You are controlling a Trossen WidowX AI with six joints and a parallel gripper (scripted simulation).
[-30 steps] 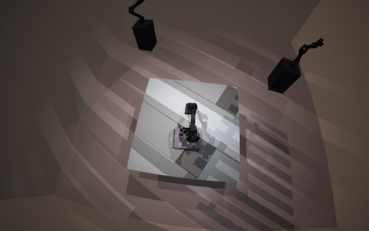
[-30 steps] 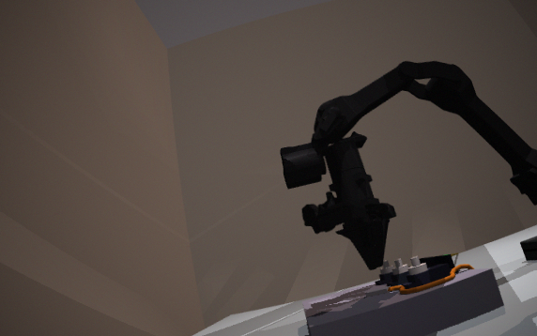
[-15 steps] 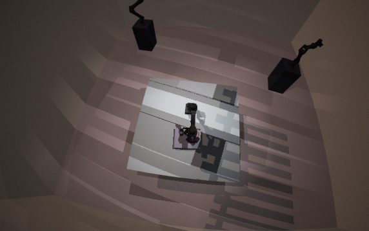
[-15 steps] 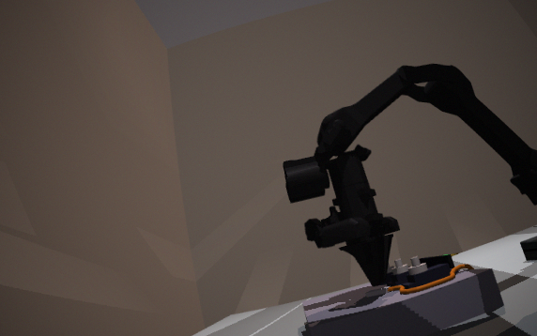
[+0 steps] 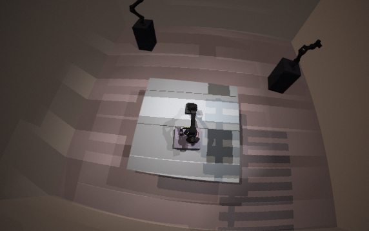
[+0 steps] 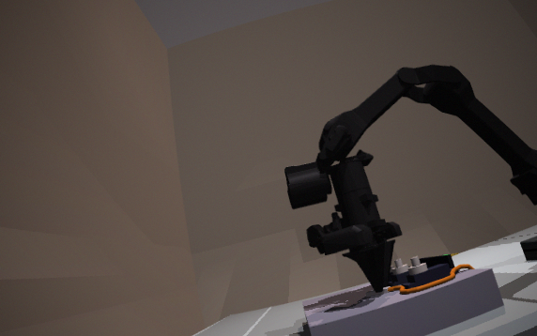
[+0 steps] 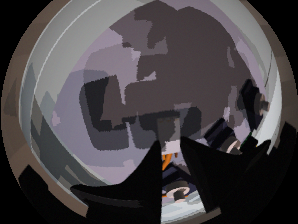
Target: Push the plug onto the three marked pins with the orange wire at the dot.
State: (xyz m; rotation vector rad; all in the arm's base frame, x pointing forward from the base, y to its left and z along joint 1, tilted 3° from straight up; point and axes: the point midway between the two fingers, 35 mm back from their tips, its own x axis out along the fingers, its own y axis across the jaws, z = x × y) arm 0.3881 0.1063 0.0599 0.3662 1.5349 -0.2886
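The lilac block point(image 5: 178, 145) point(image 6: 422, 312) bears dark blue servos with pale round horns; one servo point(image 6: 429, 273) has an orange lead point(image 6: 428, 285) curving along the block's side edge. My gripper point(image 6: 379, 289) point(image 7: 169, 142) points down, its fingertips low at the block's top beside the servos. It is shut on the plug point(image 7: 171, 145), a small pale grey piece between the fingertips in the wrist view, with orange wire just behind it. The top and exterior views do not show the plug apart from the fingers. The metal pins, the coloured band and its dot cannot be made out.
Two other servos point(image 7: 220, 132) point(image 7: 253, 106) stand right of the fingers in the wrist view. A black strip with a green mark point(image 6: 440, 259) is behind the servos. The pale table point(image 5: 155, 145) bears the block. Two dark pedestals point(image 5: 144, 36) point(image 5: 284, 77) with arms stand away from it.
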